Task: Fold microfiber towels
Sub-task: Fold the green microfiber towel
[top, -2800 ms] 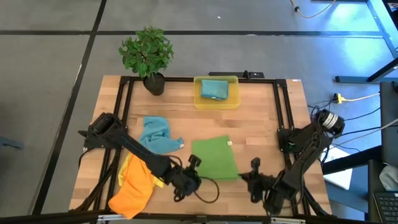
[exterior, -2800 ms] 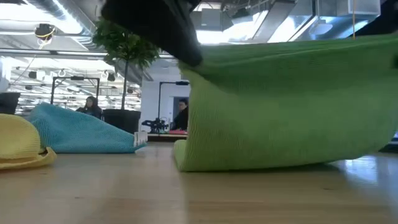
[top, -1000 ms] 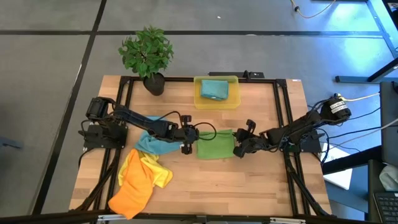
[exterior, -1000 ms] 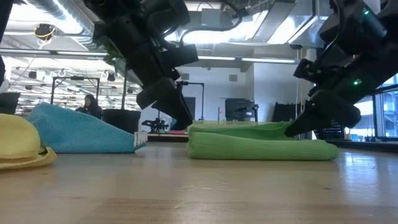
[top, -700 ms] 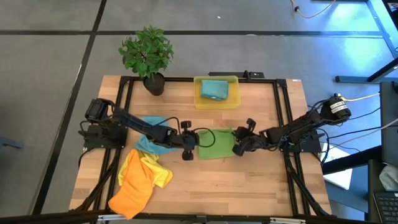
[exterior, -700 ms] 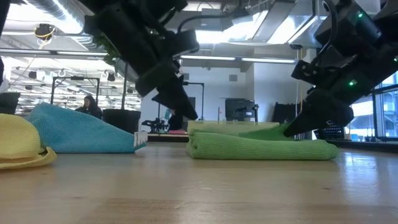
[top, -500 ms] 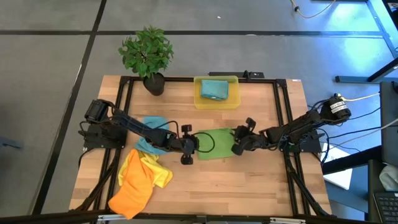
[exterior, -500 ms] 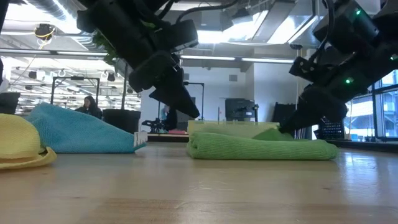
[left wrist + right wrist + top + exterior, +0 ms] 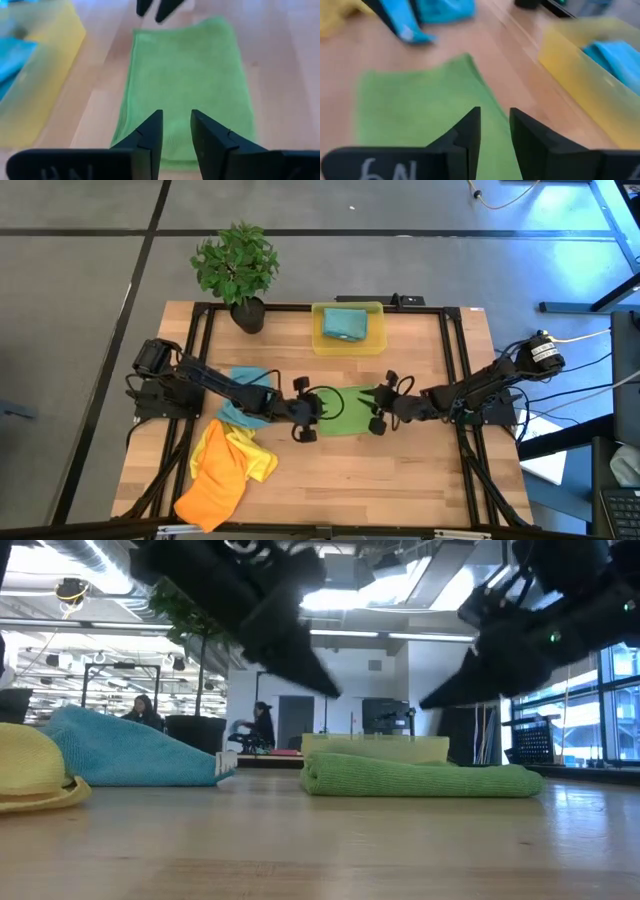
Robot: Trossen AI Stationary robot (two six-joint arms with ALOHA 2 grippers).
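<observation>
At the middle of the table (image 9: 420, 480) the green towel (image 9: 348, 412) lay folded into a flat strip, with the left gripper (image 9: 303, 411) and right gripper (image 9: 381, 406) raised over its opposite ends. Both pincers stood slightly parted and empty, apparently having let go so the fold would stay put. Beyond it, another teal towel (image 9: 344, 323) sat in the yellow bin (image 9: 318, 340), probably where finished ones go.

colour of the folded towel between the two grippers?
Plain green. The folded towel shows best in the left wrist view, lying flat on the table.
</observation>
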